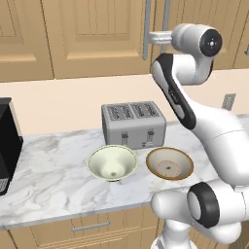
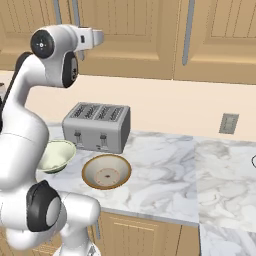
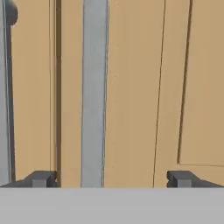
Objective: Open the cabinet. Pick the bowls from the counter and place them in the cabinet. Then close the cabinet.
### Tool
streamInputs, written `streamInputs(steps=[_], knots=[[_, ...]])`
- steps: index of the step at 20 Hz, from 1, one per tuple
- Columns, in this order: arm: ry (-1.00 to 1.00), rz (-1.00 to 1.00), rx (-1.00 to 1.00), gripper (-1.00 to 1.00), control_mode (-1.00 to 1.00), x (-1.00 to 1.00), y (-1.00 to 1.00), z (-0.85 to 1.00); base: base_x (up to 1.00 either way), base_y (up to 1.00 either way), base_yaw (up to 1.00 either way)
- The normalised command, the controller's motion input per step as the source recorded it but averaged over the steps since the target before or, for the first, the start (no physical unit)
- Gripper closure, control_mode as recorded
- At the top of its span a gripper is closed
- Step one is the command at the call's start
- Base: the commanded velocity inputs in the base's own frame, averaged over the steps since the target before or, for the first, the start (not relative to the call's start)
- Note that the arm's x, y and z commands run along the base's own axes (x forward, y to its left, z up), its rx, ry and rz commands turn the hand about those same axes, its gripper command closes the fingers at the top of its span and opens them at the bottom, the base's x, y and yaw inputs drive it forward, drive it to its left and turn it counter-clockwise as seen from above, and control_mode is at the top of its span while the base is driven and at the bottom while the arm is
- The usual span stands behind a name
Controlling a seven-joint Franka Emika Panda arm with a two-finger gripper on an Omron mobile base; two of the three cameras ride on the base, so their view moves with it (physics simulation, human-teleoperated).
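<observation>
Your target is the cabinet (image 1: 97,44), both doors shut, on the far wall above the counter (image 1: 53,180). In the hand view its right-hand bar handle (image 3: 94,92) runs straight up and down between the fingertips (image 3: 41,179), nearer the left one. The tool (image 3: 111,179) is spread wide, grasping nothing. I'd judge a slight leftward shift centres it. Both bowls (image 1: 113,163) wait below beside the toaster (image 1: 133,124).

Left base view is sitting behind the arm on its left, looking forward and down over the counter (image 1: 53,165). Right base view is doing likewise from the right. Both are sharing the toaster (image 1: 133,124), both bowls (image 1: 112,162) and the cabinet (image 1: 97,34). Hand view is facing a cabinet handle (image 3: 94,92) at close range.
</observation>
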Motion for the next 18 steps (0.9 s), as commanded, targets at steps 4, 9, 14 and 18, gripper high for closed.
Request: streamInputs(steps=[4,9,14,18], knots=[[-0.15,0.0,0.0,-1.0,-1.0,0.86,0.0,-0.2,0.0,0.0,0.0],[0.0,0.0,0.0,-1.0,-1.0,1.0,0.0,-0.03,0.0,0.0,0.0],[0.29,0.0,0.0,-1.0,-1.0,1.0,0.0,0.0,0.0,0.0,0.0],[0.68,-0.03,0.15,1.0,-1.0,0.68,-0.54,0.03,0.0,0.0,0.0]])
